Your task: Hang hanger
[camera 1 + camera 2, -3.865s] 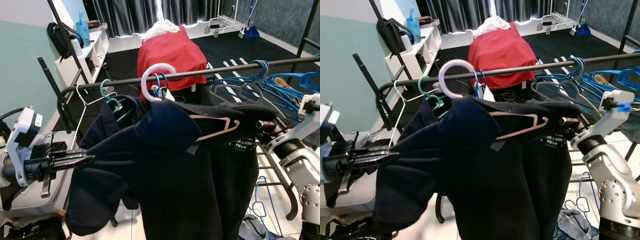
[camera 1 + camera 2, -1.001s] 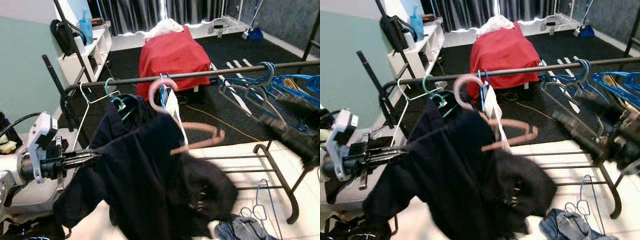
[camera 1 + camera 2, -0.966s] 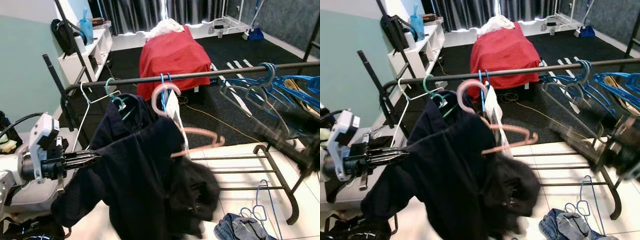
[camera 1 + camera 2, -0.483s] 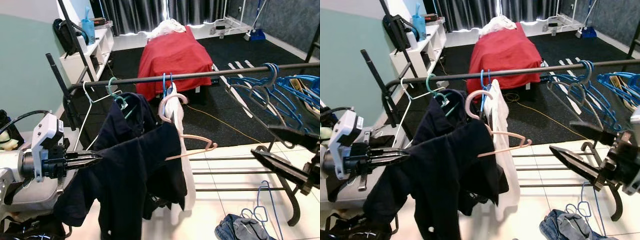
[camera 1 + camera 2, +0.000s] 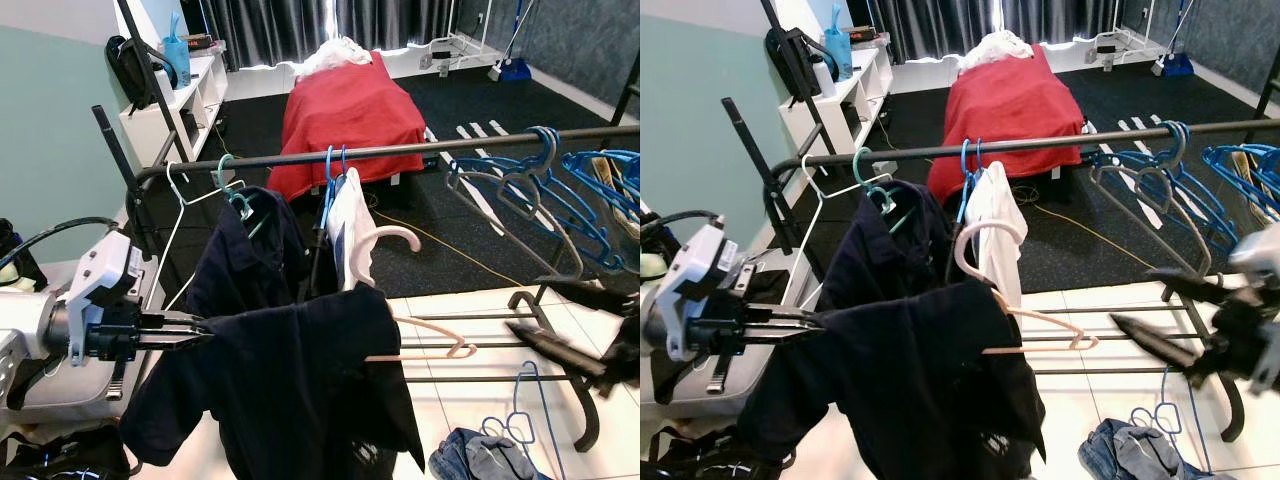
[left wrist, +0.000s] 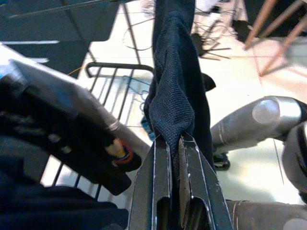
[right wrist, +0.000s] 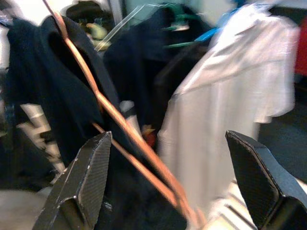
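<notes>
Pinching the dark shirt [image 5: 290, 390] tight, the left gripper [image 5: 195, 330] is carrying it below the rail [image 5: 400, 150]. Pink hanger [image 5: 1025, 330] is sitting inside the shirt, hook [image 5: 980, 245] pointing up but not on the rail, long axis running left-right; hanging is not done. Right gripper [image 5: 1160, 315] is spread wide, empty, near the hanger's end.

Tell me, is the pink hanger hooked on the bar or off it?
Off. The pink plastic hanger hangs below the dark metal rail, its hook free in the air, with the dark navy shirt on it.
</notes>
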Available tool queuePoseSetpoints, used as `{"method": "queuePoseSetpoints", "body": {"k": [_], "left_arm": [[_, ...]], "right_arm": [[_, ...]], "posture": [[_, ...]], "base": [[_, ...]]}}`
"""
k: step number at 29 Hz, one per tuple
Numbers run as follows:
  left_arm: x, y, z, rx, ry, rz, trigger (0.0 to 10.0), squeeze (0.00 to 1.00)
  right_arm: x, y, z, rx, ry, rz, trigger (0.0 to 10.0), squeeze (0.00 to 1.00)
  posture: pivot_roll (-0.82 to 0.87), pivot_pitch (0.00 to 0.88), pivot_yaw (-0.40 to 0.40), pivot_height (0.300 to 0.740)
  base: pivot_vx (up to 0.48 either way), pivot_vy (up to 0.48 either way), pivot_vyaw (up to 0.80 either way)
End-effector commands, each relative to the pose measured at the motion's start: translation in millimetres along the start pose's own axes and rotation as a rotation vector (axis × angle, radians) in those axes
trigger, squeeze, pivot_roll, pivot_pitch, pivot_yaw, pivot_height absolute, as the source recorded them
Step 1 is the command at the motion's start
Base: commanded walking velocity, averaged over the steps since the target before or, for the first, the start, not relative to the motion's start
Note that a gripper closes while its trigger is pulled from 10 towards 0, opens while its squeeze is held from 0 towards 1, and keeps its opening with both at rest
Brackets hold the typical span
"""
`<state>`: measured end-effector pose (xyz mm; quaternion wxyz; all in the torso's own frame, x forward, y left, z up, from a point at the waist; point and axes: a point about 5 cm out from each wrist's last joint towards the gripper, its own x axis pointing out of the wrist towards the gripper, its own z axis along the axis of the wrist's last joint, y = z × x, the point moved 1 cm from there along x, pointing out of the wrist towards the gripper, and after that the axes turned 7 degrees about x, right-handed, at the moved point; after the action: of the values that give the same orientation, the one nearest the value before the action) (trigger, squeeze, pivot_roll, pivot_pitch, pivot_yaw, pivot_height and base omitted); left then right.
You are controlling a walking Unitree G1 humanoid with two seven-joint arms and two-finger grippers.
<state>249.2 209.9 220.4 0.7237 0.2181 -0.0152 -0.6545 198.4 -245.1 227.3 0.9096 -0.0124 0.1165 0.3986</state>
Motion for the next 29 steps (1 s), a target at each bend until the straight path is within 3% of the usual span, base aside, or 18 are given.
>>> {"method": "queuePoseSetpoints", "body": {"k": [1,7,17,18,20,22,23,29], "left_arm": [[-1.0,0.5,5,0.017,-0.007,-0.014,10.0,0.0],[0.9,-0.7,7,0.019,-0.016,-0.025,10.0,0.0],[3.5,-1.3,10,0.034,-0.019,-0.043,10.0,0.0],[3.6,-1.2,10,0.036,-0.019,-0.044,10.0,0.0],[3.6,-1.1,11,0.04,-0.021,-0.045,10.0,0.0],[3.6,-1.1,11,0.04,-0.021,-0.045,10.0,0.0],[3.6,-1.0,12,0.042,-0.022,-0.046,10.0,0.0],[2.9,-1.0,13,0.045,-0.023,-0.047,10.0,0.0]], "right_arm": [[5.8,5.9,0,-0.008,0.006,0.038,10.0,0.0],[8.0,8.3,-2,0.0,0.01,0.069,10.0,0.0],[16.1,19.8,-22,0.032,0.124,0.174,10.0,0.0],[16.3,19.4,-24,0.031,0.135,0.171,6.3,0.0],[16.7,17.2,-25,0.021,0.142,0.154,3.3,0.0],[16.7,17.2,-25,0.021,0.142,0.154,3.3,0.0],[17.0,15.7,-25,0.018,0.139,0.146,0.0,0.0],[18.8,14.8,-24,0.009,0.129,0.143,0.0,0.0]], "posture": [[-0.19,0.0,0.08,0.71],[-0.19,0.0,0.08,0.71],[-0.19,0.0,0.075,0.71],[-0.19,0.0,0.075,0.71],[-0.19,0.0,0.075,0.71],[-0.19,0.0,0.075,0.71],[-0.19,0.0,0.075,0.71],[-0.19,0.0,0.075,0.71]], "base": [[0.0,0.0,0.0],[0.0,0.0,0.0],[0.0,0.0,0.0],[0.0,0.0,0.0],[0.0,0.0,0.0],[0.0,0.0,0.0],[0.0,0.0,0.0],[0.0,0.0,0.0]]}}
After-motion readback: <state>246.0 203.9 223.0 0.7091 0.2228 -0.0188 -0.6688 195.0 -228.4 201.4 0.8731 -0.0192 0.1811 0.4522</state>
